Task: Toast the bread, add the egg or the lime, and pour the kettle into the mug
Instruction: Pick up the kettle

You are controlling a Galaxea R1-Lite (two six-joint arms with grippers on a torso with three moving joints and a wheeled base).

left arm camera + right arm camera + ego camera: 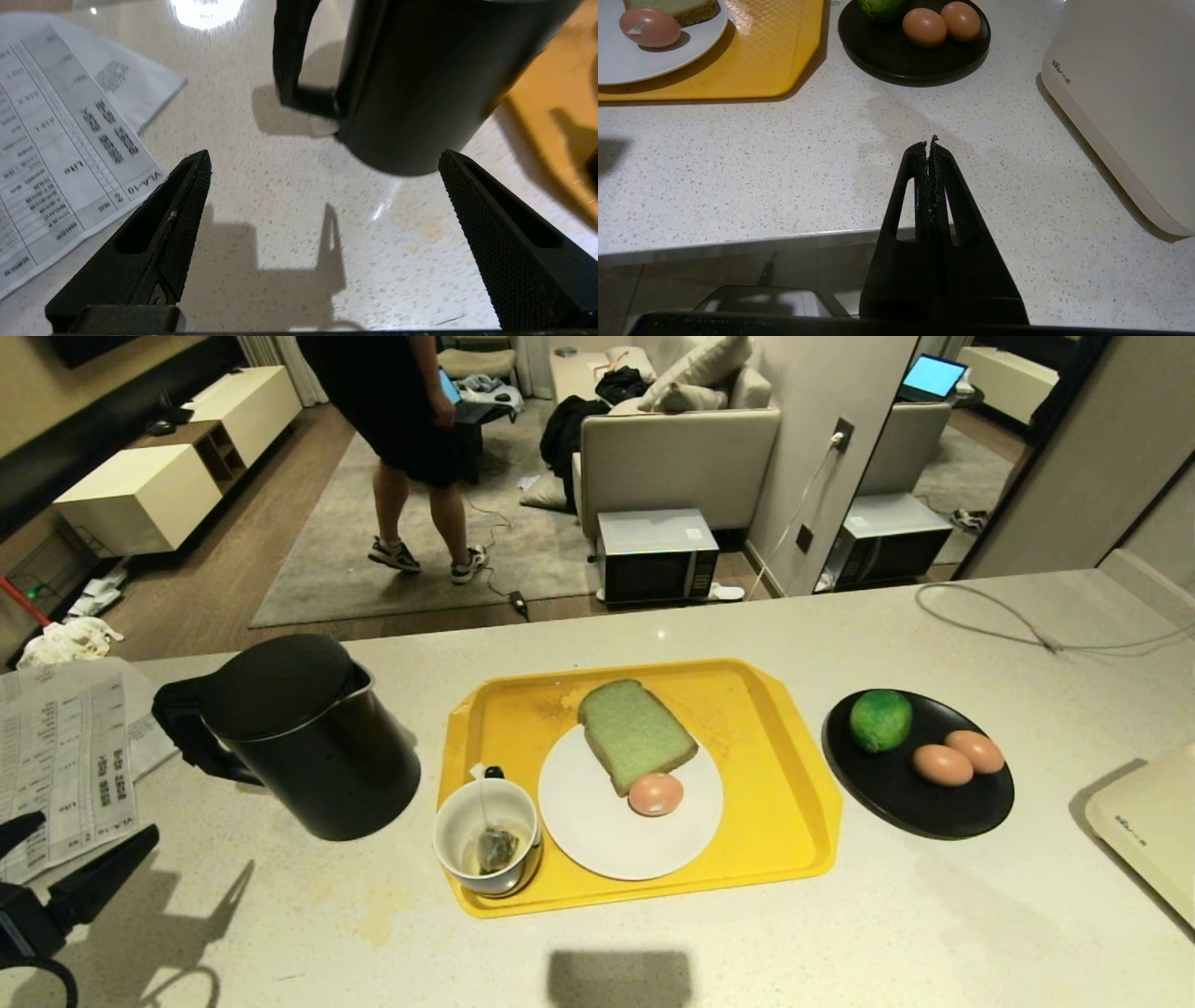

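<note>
Left gripper (322,170) spread wide, empty, near kettle (420,84).
Right gripper (930,149) pressed together, empty, over counter (738,154) edge.

Home, open-plan: a pale speckled stone worktop (840,933) of kitchen kind faces straight into a living room with a wood floor and a grey rug (411,551). Domestic signs beyond it: beige sofa (677,453) heaped with cushions and clothes, low cream cabinets (140,495) along the wall, a microwave (658,558) set on the floor, a lit laptop (934,375), a person (411,439) standing in shorts and trainers. On the worktop, breakfast gear: kettle (299,737), yellow tray (784,784), plates, eggs.
</note>
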